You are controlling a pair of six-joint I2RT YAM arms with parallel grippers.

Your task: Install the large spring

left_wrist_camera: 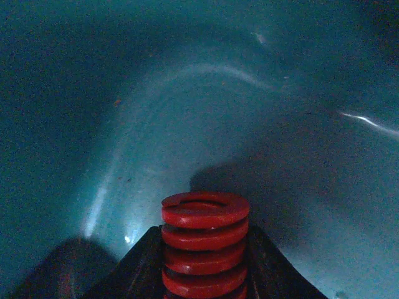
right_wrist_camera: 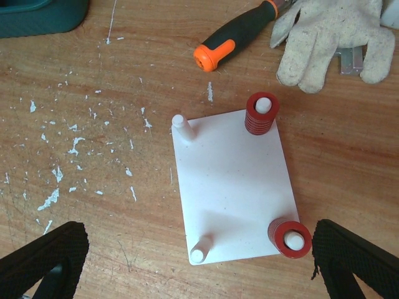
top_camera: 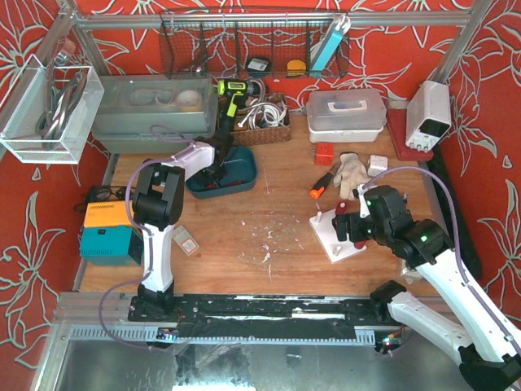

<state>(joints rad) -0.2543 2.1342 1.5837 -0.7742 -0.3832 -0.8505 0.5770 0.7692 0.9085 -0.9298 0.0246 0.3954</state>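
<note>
The left tool (left_wrist_camera: pixel 204 240) was clenched on the red spring (left_wrist_camera: pixel 206 215), at the bottom centre of its wrist view, inside the teal tray (left_wrist_camera: pixel 187 93). The right tool (right_wrist_camera: pixel 199 265) hung released, jaws wide, above the white plate (right_wrist_camera: pixel 234 187) on the table (right_wrist_camera: pixel 93 187).

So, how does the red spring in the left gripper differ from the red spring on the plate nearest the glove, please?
The gripped spring is clamped by the left gripper in the teal tray, its core hollow. The plate spring stands free on the white plate, with a white peg through its core. Both are red coils.
</note>
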